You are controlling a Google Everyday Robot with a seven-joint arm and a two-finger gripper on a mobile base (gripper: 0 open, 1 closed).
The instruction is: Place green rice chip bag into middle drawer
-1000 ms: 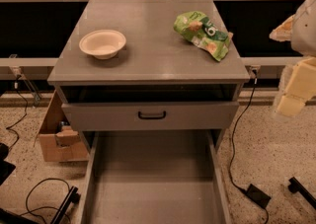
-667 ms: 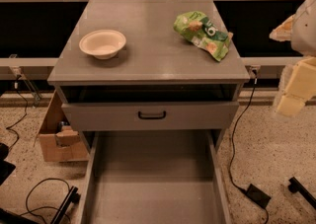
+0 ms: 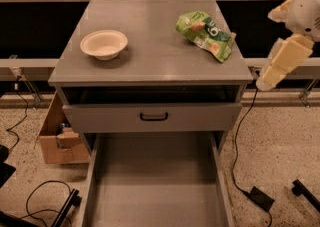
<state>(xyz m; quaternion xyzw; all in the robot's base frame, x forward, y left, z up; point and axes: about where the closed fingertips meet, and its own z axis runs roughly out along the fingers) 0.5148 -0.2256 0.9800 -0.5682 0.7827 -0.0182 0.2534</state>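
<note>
The green rice chip bag [image 3: 206, 33] lies crinkled on the right part of the grey cabinet top [image 3: 150, 58], near the right edge. The middle drawer [image 3: 155, 186] is pulled out below, a wide grey box with a bare floor and thin side walls. My gripper [image 3: 274, 46] hangs at the far right of the view, beside the cabinet and to the right of the bag, apart from it. Its cream fingers [image 3: 282, 61] are spread and hold nothing.
A cream round bowl [image 3: 103, 44] sits on the left of the cabinet top. A shut grey drawer front with a small black handle [image 3: 154, 116] is above the open drawer. A cardboard box [image 3: 57, 138] stands left of the cabinet. Cables [image 3: 240, 161] lie on the floor.
</note>
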